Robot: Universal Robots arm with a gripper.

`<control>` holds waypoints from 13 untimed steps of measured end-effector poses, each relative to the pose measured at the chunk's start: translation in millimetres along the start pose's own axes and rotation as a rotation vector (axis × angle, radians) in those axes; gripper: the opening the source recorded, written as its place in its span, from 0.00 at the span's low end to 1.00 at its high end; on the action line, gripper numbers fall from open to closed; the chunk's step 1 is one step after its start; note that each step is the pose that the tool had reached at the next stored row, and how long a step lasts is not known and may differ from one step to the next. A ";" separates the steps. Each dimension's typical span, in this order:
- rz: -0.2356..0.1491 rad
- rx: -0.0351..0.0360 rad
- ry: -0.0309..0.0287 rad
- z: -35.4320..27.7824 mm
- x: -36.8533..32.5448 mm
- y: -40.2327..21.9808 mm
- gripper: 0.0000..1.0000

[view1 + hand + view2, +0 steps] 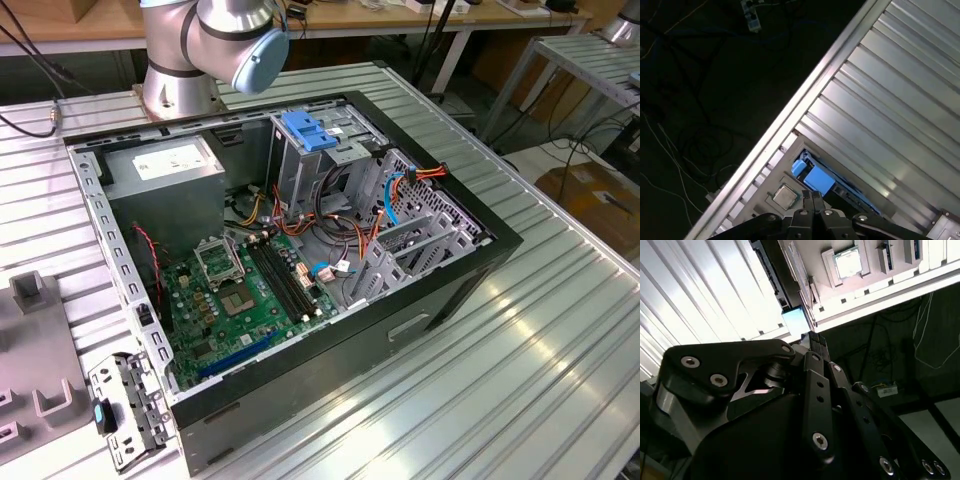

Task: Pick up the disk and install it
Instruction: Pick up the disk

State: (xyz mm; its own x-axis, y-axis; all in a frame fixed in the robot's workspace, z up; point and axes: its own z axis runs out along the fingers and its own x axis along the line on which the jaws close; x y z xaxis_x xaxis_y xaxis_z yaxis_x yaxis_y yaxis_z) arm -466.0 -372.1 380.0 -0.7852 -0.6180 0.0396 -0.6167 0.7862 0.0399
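Note:
In both wrist views my gripper point(812, 196) point(814, 340) hangs above the edge of the ribbed metal table, its two black fingertips pressed together with nothing between them. Just beyond the tips lies the disk point(816, 180) point(796, 320). It appears edge-on as a thin dark slab with a blue plastic bracket, standing in a grey fixture tray point(765, 187). The gripper is apart from the disk. In the exterior view the open computer case point(300, 250) lies on the table, with its metal drive cage point(300, 170) topped by a blue plastic part point(305, 130).
A square processor chip point(785, 196) point(847, 264) sits in the tray beside the disk. The arm's base point(180, 60) stands behind the case. A grey fixture plate point(40, 350) and a metal bracket with a small blue tab point(105, 415) lie at the exterior view's left. Dark floor with cables point(715, 100) lies past the table edge.

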 end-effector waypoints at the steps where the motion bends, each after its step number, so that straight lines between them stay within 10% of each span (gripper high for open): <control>1: -0.018 0.0008 0.0007 0.0 0.0 0.0 0.11; 13: -0.253 0.0118 0.0080 1.3 -0.1 -0.1 0.11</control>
State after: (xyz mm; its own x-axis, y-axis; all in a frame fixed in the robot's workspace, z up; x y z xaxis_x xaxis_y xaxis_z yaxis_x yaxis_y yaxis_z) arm -465.9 -372.1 378.7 -0.6050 -0.7953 0.0376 -0.7945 0.6061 0.0380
